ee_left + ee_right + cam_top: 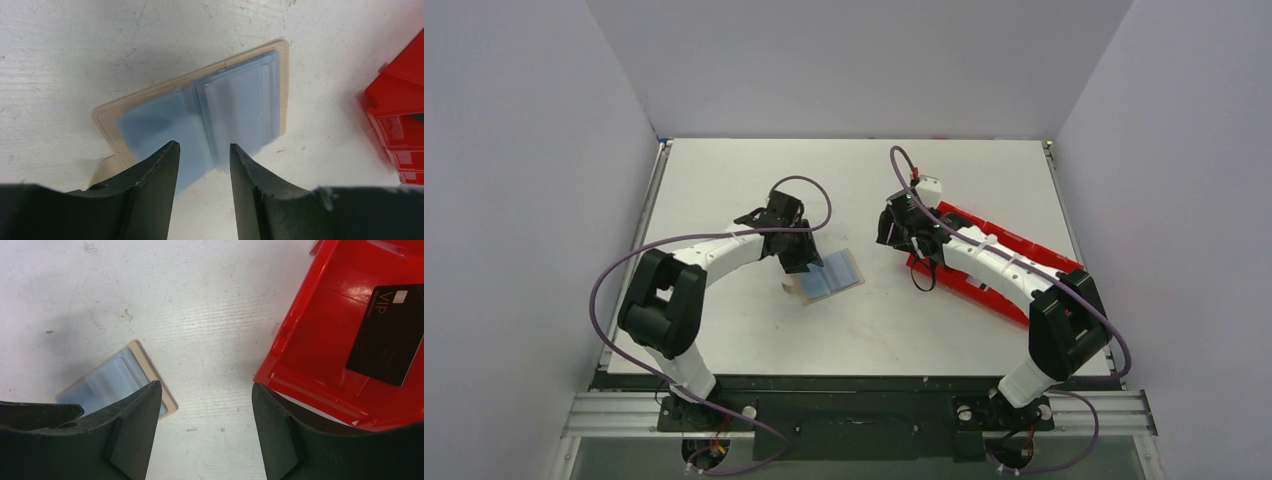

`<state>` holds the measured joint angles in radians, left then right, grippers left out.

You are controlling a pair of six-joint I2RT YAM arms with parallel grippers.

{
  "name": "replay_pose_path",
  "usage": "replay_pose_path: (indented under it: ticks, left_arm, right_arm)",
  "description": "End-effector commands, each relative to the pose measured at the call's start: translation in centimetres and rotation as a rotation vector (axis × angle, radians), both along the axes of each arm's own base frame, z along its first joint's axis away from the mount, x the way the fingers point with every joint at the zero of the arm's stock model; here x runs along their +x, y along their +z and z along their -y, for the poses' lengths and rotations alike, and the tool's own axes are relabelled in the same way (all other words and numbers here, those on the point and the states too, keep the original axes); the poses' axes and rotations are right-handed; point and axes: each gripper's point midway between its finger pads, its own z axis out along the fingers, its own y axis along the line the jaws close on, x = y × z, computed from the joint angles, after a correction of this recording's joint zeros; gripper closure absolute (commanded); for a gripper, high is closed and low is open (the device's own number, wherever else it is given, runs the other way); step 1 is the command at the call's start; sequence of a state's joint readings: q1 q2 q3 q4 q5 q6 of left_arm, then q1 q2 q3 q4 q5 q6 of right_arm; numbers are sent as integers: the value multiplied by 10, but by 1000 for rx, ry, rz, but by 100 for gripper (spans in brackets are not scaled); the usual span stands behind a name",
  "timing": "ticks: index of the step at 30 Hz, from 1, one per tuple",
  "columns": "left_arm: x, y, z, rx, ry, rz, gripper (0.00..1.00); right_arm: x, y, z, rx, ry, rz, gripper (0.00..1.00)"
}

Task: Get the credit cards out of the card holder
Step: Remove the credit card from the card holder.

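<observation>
- Left tool (pixel 202 150) hung open over the tan-brown folding card holder (pixel 107 120).
- Right tool (pixel 205 390), beside that holder, gaped empty.
- Pinching the pale blue plastic sleeves' edge seemed wisest.

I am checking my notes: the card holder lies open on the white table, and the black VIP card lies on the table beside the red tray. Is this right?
Not quite: the black VIP card lies inside the red tray, as the right wrist view shows. The card holder does lie open on the white table.
</observation>
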<state>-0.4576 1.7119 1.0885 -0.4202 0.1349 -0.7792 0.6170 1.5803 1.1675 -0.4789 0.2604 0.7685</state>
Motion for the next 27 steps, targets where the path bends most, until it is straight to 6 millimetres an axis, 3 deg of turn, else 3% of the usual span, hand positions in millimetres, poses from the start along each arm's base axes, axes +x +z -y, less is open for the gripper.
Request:
replay_pose_path:
  ticks: [1, 27]
  left_arm:
    - [12, -5, 0, 29, 15, 36, 61]
    - [3, -59, -16, 148, 31, -50, 63]
  right_arm:
    - [15, 21, -18, 49, 28, 62, 38]
    - [17, 4, -29, 44, 60, 24, 39]
